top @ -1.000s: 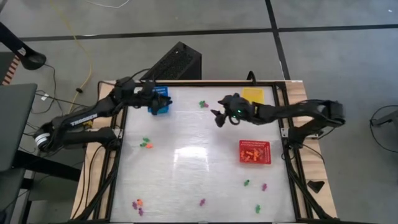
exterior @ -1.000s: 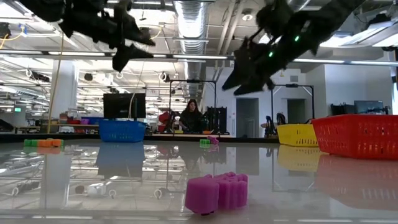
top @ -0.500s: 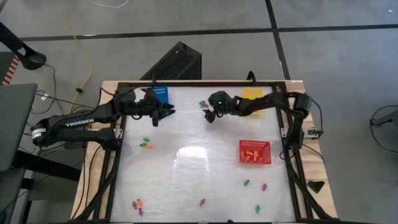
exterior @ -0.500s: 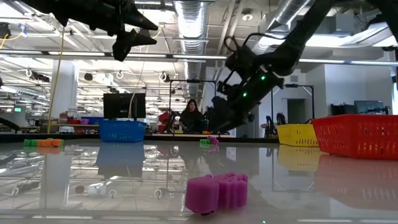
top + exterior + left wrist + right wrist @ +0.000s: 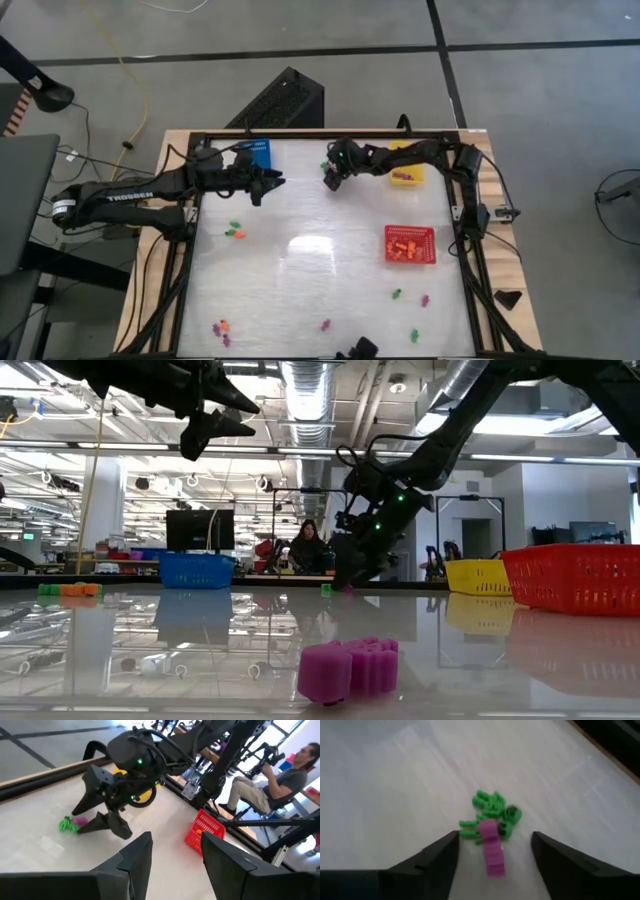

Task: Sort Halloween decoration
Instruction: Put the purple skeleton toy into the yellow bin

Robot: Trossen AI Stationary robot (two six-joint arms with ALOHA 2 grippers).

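Both arms are black, built of slim jointed segments with thin dark cables looped along them. The left arm (image 5: 130,195) carries white block lettering on its long link, which seems to read TROSSEN. Its base ends in a pale round cap. The right arm (image 5: 440,160) shows a small green light near its wrist. Each end effector has two flat, dark, wedge-shaped fingers (image 5: 437,857) with blunt tips.
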